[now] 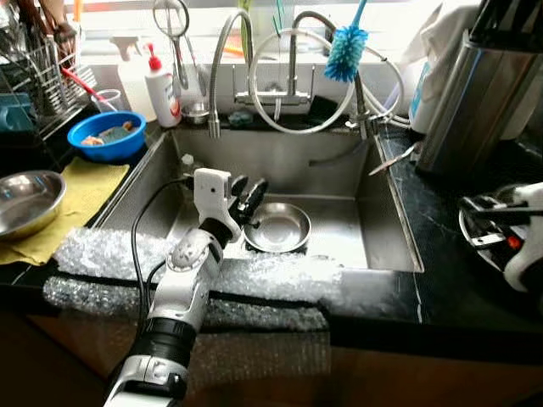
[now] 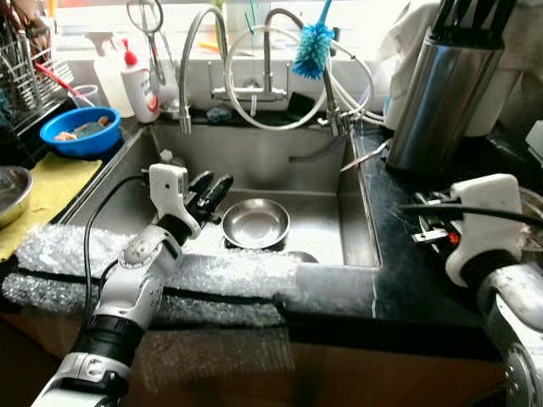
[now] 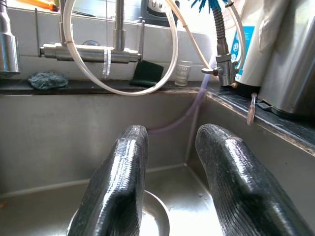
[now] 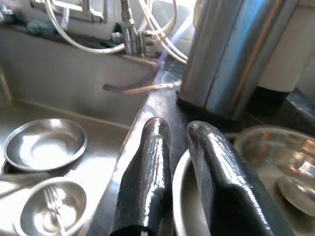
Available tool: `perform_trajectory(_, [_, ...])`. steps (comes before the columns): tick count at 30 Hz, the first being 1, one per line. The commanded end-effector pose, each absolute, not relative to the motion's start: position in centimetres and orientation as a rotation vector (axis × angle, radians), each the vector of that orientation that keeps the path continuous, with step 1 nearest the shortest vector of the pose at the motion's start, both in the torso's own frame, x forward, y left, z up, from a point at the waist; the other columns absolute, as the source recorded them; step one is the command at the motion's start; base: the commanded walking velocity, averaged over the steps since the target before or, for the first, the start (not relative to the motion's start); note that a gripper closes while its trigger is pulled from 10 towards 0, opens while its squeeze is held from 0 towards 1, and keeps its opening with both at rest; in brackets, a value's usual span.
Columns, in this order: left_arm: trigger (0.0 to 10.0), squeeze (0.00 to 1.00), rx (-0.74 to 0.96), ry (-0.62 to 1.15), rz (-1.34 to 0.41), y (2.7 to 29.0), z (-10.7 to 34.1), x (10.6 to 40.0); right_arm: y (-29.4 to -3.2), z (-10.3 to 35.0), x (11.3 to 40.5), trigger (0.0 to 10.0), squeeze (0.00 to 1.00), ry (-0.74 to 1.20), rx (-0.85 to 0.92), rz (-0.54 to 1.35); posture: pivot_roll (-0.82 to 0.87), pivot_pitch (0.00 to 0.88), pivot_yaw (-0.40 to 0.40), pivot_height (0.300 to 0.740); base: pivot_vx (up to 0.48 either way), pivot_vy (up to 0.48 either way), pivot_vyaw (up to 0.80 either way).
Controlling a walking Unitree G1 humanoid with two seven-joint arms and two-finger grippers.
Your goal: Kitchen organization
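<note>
My left gripper (image 1: 249, 193) hangs open over the steel sink (image 1: 382, 203), well above a small steel bowl (image 1: 277, 227) on the sink floor. Nothing sits between its fingers (image 3: 123, 177). A second small bowl (image 4: 54, 206) with a fork in it lies nearer the sink's front wall. Over the black counter to the right, my right gripper (image 4: 174, 130) has its fingers parted above a steel bowl (image 4: 179, 196), not closed on it. Another steel dish (image 4: 275, 162) lies just beyond.
Taps and hoses (image 1: 280, 93) with a blue brush (image 1: 346, 51) stand behind the sink. A tall steel canister (image 1: 475, 93) occupies the right counter. On the left are a blue bowl (image 1: 106, 134), a soap bottle (image 1: 161, 89), a dish rack (image 1: 42, 68) and a steel bowl (image 1: 25, 199) on yellow cloth. Bubble wrap (image 1: 170, 263) covers the front edge.
</note>
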State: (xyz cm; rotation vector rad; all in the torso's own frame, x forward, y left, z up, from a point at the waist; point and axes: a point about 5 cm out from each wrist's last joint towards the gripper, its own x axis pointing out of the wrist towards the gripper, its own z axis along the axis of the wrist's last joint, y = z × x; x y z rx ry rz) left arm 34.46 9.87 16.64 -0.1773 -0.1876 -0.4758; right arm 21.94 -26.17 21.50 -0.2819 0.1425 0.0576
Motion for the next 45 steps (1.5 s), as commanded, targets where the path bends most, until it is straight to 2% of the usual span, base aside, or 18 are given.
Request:
perform_trajectory(1, [10.0, 0.00, -0.135, -0.186, -0.485, 10.7, 16.5, 34.7, -26.7, 21.2, 21.6, 10.0, 0.00, 0.133, -0.307, 0.070, -0.25, 0.000, 0.037, 0.740, 0.000, 0.000, 0.00])
perform_trajectory(7, [10.0, 0.00, -0.015, -0.210, -0.544, 12.7, 17.8, 35.3, -26.8, 20.9, 21.4, 10.0, 0.00, 0.130, -0.320, 0.102, -0.25, 0.000, 0.041, 0.740, 0.000, 0.000, 0.00])
perform_trajectory(11, [10.0, 0.00, 0.066, -0.244, -0.536, 14.7, 19.6, 35.8, -26.5, 20.7, 21.3, 10.0, 0.00, 0.123, -0.333, 0.119, -0.24, 0.000, 0.045, 0.740, 0.000, 0.000, 0.00])
perform_trajectory(14, [10.0, 0.00, 0.086, -0.248, -0.533, 15.3, 19.8, 35.9, -26.6, 20.6, 21.3, 10.0, 0.00, 0.118, -0.338, 0.123, -0.24, 0.000, 0.047, 0.740, 0.000, 0.000, 0.00])
perform_trajectory(20, [10.0, 0.00, 0.095, -0.245, -0.540, 15.8, 19.8, 36.0, -26.6, 20.5, 21.3, 10.0, 0.00, 0.110, -0.337, 0.127, -0.24, 0.000, 0.047, 0.740, 0.000, 0.000, 0.00])
perform_trajectory(23, [10.0, 0.00, 0.135, -0.159, -0.567, 16.6, 17.2, 34.6, -27.5, 20.1, 20.8, 10.0, 0.00, 0.151, -0.325, 0.073, -0.24, 0.000, 0.047, 0.740, 0.000, 0.000, 0.00])
perform_trajectory(31, [10.0, 0.00, 0.123, -0.129, -0.589, 16.2, 16.2, 34.0, -29.6, 19.6, 20.3, 10.0, 0.00, 0.191, -0.257, -0.119, -0.25, 0.000, 0.054, 0.740, 0.000, 0.000, 0.00])
perform_trajectory(40, [10.0, 0.00, 0.126, -0.128, -0.612, 15.6, 16.3, 33.9, -29.3, 19.2, 20.7, 10.0, 0.00, 0.199, -0.200, -0.109, -0.24, 0.000, 0.056, 0.740, 0.000, 0.000, 0.00])
perform_trajectory(45, [10.0, 0.00, 0.123, -0.144, -0.608, 15.5, 16.6, 33.9, -28.3, 19.0, 21.4, 10.0, 0.00, 0.188, -0.148, -0.039, -0.24, 0.000, 0.055, 0.740, 0.000, 0.000, 0.00])
